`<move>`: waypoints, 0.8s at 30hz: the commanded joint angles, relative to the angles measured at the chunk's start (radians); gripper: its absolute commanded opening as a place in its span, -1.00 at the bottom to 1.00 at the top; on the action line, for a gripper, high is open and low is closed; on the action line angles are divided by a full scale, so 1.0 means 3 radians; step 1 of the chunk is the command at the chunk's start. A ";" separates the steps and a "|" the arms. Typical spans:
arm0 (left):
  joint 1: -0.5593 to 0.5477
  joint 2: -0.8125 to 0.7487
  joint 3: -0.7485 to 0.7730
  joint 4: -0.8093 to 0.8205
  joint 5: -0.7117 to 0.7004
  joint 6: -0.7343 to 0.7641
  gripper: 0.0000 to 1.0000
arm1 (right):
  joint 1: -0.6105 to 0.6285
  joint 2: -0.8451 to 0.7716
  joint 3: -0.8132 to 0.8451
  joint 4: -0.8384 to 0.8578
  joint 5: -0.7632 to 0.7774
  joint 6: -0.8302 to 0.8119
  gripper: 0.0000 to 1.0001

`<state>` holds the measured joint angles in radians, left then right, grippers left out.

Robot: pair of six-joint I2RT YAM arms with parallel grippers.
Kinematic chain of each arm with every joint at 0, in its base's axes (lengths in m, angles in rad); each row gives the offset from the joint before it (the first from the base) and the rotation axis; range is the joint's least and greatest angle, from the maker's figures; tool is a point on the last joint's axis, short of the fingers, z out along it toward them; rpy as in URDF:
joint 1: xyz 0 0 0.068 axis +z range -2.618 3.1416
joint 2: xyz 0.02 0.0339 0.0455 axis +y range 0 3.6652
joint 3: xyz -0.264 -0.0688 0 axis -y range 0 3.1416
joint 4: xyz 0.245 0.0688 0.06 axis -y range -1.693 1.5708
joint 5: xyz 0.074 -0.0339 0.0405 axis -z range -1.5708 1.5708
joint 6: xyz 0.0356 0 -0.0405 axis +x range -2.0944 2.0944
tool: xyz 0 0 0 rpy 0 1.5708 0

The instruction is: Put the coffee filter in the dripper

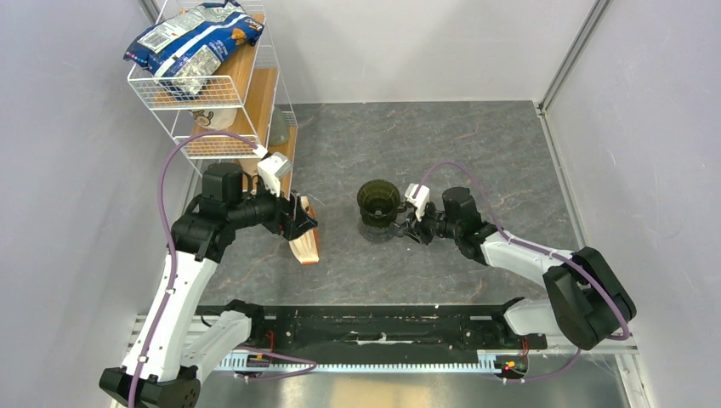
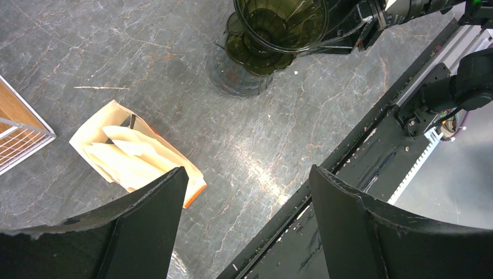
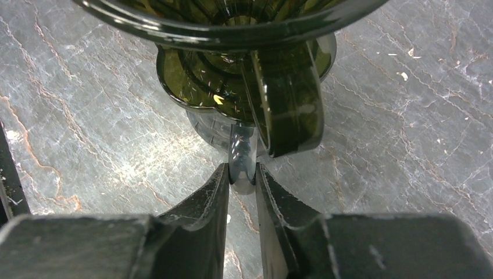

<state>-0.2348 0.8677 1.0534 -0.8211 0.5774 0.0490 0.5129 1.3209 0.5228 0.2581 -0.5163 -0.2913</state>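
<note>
The dark olive-green dripper [image 1: 378, 202] stands on a clear glass cup [image 1: 379, 231] mid-table. My right gripper [image 1: 410, 223] is beside it, shut on the glass cup's handle [image 3: 242, 157], just under the dripper's own handle [image 3: 289, 104]. My left gripper [image 1: 304, 223] is open and empty, hovering over the tan, orange-edged packet [image 1: 306, 246]. In the left wrist view, white paper coffee filters [image 2: 125, 152] show in the packet's open mouth [image 2: 93, 131], left of my left gripper [image 2: 247, 186]. The dripper [image 2: 279, 23] and cup [image 2: 238, 78] are at the top of that view.
A white wire rack with wooden shelves [image 1: 217, 102] stands at the back left, with a blue bag [image 1: 191, 42] on top. A black rail [image 1: 383, 327] runs along the near table edge. Grey walls close in both sides.
</note>
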 commanded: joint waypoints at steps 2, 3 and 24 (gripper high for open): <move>0.0021 -0.0057 -0.0011 0.0037 -0.0030 -0.0037 0.69 | -0.0012 -0.0110 0.0134 0.0060 0.0125 0.0145 -0.32; 0.0021 -0.0064 -0.0018 0.0030 -0.0040 -0.0047 0.69 | -0.0012 -0.0117 0.0139 0.0060 0.0158 0.0165 -0.23; 0.0113 -0.0256 0.0024 -0.0512 -0.0569 -0.0217 0.41 | -0.0016 -0.1592 0.0316 -0.1538 0.0502 0.0499 0.56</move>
<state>-0.2108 0.7994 1.0420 -0.9218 0.4618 0.0414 0.5129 0.9398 0.5434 -0.0261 -0.3969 -0.1997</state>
